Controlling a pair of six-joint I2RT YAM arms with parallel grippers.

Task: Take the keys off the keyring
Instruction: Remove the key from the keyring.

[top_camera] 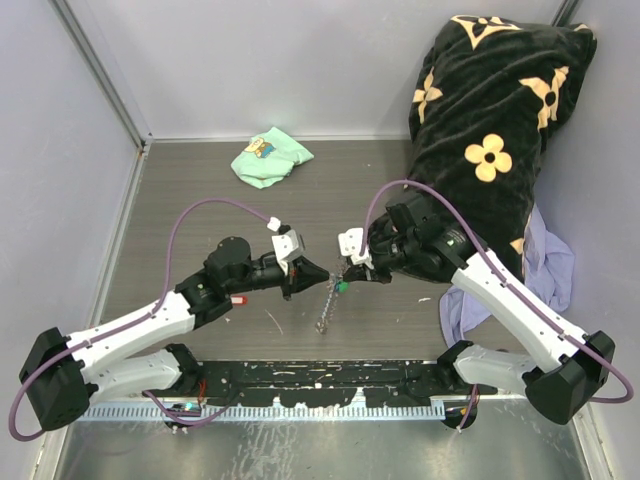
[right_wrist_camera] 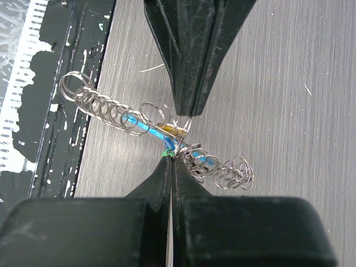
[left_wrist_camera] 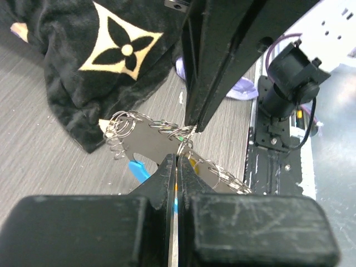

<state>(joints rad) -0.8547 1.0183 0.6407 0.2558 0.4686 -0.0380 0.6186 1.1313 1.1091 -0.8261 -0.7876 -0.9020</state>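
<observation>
Two tools were clenched tip to tip on the keyring (right_wrist_camera: 100, 105), which was stretched over the tabletop (top_camera: 200, 180) well to the left of the black flowered blanket (top_camera: 490, 110). The left tool (top_camera: 322, 272) was closed on the ring cluster from the side away from the blanket, the right tool (top_camera: 347, 272) from the blanket's side. The keys (right_wrist_camera: 173, 130), tagged yellowish and green, were bunched between both tips, not yet off the rings.

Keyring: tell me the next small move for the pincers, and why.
Probably ease the left pincer slightly away from the right pincer: both are shut on the keyring, tips nearly touching, keys bunched between, so a short pull might work one free.
</observation>
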